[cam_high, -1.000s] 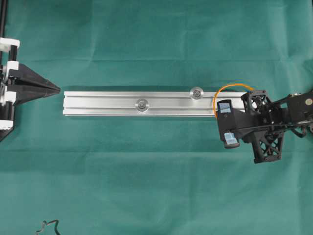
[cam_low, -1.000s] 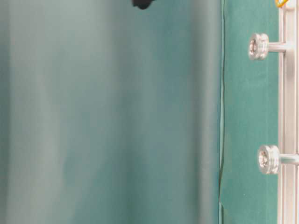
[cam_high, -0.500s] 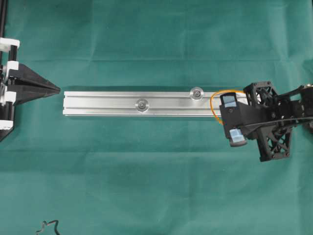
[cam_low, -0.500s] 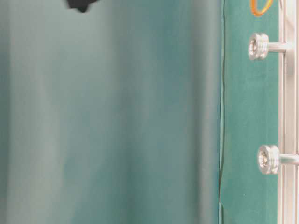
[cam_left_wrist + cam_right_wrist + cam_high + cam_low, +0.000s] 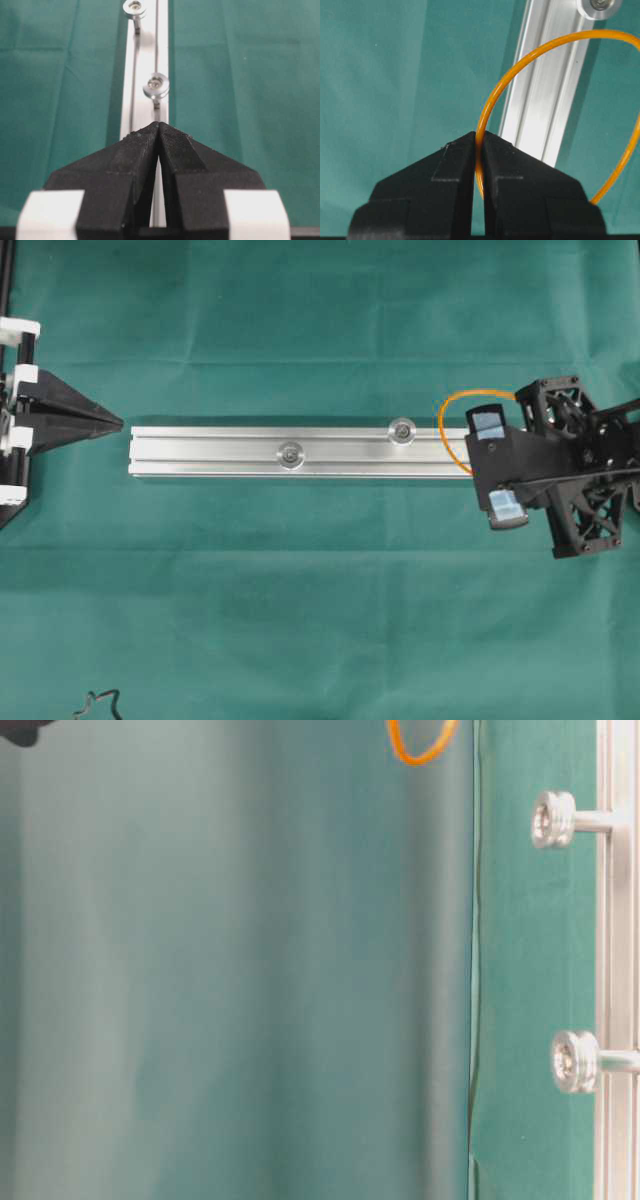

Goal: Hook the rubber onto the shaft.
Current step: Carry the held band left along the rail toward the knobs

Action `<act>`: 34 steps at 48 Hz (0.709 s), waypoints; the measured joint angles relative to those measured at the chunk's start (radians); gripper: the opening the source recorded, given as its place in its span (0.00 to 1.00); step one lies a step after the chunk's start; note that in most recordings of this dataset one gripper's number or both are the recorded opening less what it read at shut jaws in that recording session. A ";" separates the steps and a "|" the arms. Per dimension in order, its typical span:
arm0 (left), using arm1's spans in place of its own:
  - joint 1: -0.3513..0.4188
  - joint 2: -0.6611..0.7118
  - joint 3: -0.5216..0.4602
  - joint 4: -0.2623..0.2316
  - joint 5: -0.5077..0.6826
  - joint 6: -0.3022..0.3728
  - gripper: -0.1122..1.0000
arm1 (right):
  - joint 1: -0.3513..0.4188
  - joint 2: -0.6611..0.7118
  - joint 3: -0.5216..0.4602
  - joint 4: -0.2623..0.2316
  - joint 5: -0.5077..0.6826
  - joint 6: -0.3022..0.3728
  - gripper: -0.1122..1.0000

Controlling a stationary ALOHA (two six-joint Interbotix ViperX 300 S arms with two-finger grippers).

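The rubber (image 5: 492, 100), a thin orange loop, is pinched in my right gripper (image 5: 479, 137), which is shut on it. Seen from overhead, the rubber (image 5: 447, 430) hangs over the right end of the silver rail (image 5: 220, 445), just right of the nearer shaft (image 5: 402, 430). A second shaft (image 5: 291, 453) stands further left. At table level the rubber (image 5: 415, 755) sits well off the rail, away from the shaft (image 5: 553, 818). My left gripper (image 5: 159, 125) is shut and empty, off the rail's left end (image 5: 118, 423).
A black squiggly cord (image 5: 98, 704) lies at the bottom left edge of the green cloth. The right arm's black frame (image 5: 575, 475) hangs over the rail's right end.
My right gripper has lifted and drifted right with the rubber, carrying the loop away from the rail's end. The left gripper has not moved.
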 measured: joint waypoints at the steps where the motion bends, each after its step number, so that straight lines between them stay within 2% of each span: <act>1: 0.000 0.000 0.000 0.000 0.000 0.000 0.10 | -0.002 -0.003 -0.005 0.000 0.006 -0.002 0.15; 34: 0.000 0.000 0.000 0.000 0.000 0.000 0.10 | -0.002 -0.009 -0.025 -0.017 0.032 -0.002 0.15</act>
